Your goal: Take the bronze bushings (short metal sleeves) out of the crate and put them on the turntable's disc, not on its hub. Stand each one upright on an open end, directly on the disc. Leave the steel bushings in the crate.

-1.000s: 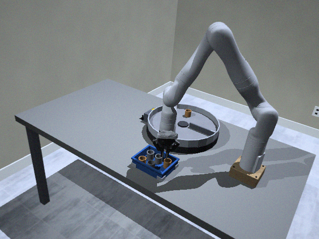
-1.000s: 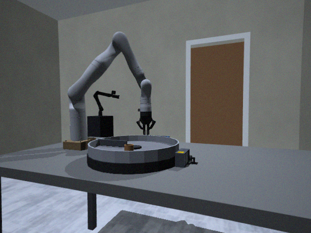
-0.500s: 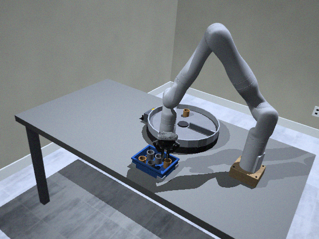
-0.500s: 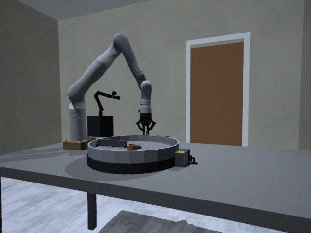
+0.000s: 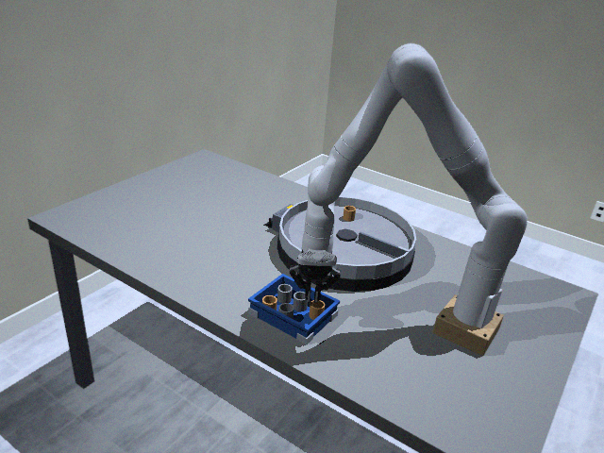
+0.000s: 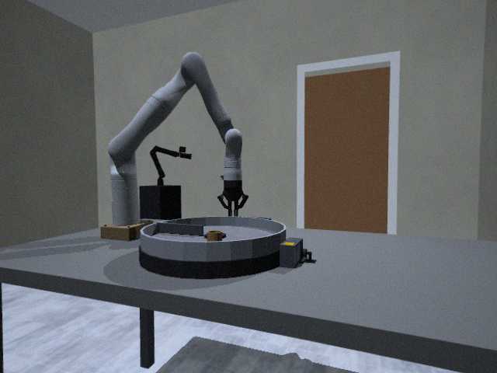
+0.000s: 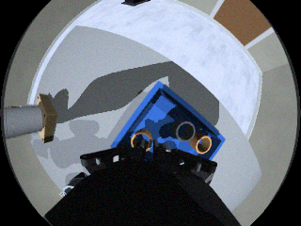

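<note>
No legible writing; a yellow label (image 6: 287, 243) tops the turntable's side box. Blue crate (image 5: 260, 307), lower centre: two bronze bushings (image 5: 317, 309), three steel bushings (image 5: 284, 293), upright. One bronze bushing (image 5: 349, 212) stands on the turntable disc (image 5: 380, 253). Gripper (image 5: 311, 291), jaws nearly closed and empty, hangs over the crate.
</note>
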`<action>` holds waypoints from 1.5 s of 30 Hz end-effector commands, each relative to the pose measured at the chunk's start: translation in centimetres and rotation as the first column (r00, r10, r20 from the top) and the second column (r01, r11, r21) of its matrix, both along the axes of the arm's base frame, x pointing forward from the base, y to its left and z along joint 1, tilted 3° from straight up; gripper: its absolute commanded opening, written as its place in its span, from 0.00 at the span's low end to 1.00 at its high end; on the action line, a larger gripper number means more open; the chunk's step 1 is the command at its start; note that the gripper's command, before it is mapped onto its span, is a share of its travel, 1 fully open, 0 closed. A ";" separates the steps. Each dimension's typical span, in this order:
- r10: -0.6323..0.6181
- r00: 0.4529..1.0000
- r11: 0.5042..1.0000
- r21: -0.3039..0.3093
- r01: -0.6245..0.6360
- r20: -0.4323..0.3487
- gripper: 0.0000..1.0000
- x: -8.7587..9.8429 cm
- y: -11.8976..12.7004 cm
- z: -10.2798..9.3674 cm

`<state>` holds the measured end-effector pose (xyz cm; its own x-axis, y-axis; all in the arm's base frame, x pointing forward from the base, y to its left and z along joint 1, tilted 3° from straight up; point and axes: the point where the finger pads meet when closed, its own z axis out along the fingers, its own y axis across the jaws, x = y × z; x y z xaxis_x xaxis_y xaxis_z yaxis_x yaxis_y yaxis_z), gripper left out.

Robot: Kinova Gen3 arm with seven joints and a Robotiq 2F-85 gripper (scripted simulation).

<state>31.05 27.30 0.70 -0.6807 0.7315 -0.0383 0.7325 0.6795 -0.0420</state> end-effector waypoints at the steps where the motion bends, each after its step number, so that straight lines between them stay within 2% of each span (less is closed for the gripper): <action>1: 0.000 1.000 1.000 0.001 0.000 0.001 0.12 0.0 0.0 0.1; 15: 0.000 1.000 1.000 0.001 0.000 0.001 0.12 0.0 0.0 -0.6; 45: 0.000 1.000 1.000 0.001 0.000 0.001 0.12 0.0 0.0 -0.6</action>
<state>31.05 27.26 0.00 -0.6807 0.7315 -0.0383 0.7325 0.6795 -0.0420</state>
